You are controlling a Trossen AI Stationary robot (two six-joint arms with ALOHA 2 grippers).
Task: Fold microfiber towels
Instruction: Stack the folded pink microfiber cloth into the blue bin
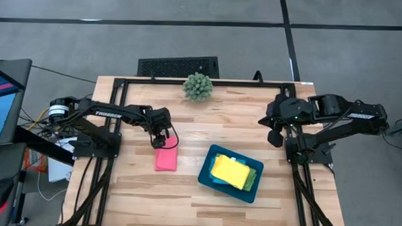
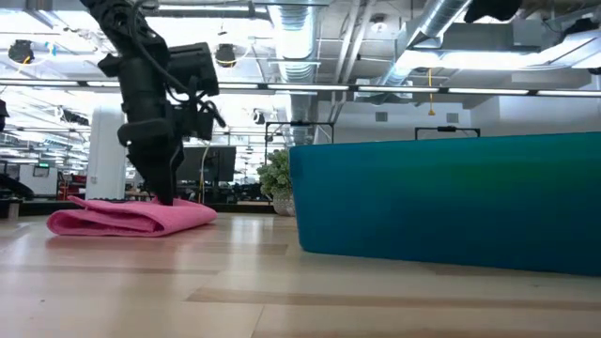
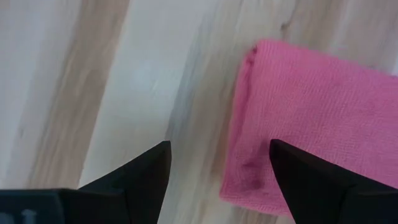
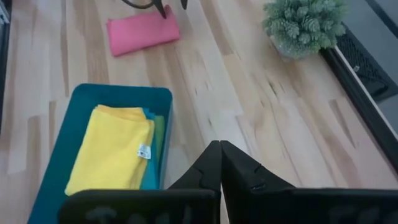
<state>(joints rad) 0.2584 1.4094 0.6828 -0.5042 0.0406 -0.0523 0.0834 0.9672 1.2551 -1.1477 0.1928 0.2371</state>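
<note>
The left hand (image 1: 161,141) is hanging low over the light wooden worktop (image 1: 185,193), left of centre, its 2 dark fingers (image 3: 146,177) standing wide apart and gripping nothing. In the left wrist view, one finger is lying over bare wood while the other is lying over the edge of the pink towel (image 1: 166,159). That towel is lying folded into a small rectangle on the worktop, just on the near side of the left hand; in the low view it is sitting as a flat, layered bundle with the hand's tips at its far edge, though whether they are touching the cloth cannot be told.

Right of the pink towel, near the middle of the worktop, the dark teal tray (image 1: 209,179) is sitting turned at a slight angle. The yellow towel (image 1: 230,172) is lying folded on top inside it, with a green towel (image 1: 251,179) and a blue towel (image 4: 149,177) peeking out from under its edges. A small white tag (image 4: 144,151) is showing on the yellow towel in the right wrist view.

At the far edge of the worktop, a spiky green ball plant (image 1: 198,87) is standing.

The right hand (image 1: 275,137) is waiting at the right side of the worktop, well apart from the tray, its 2 fingers pressed together and carrying nothing.
</note>
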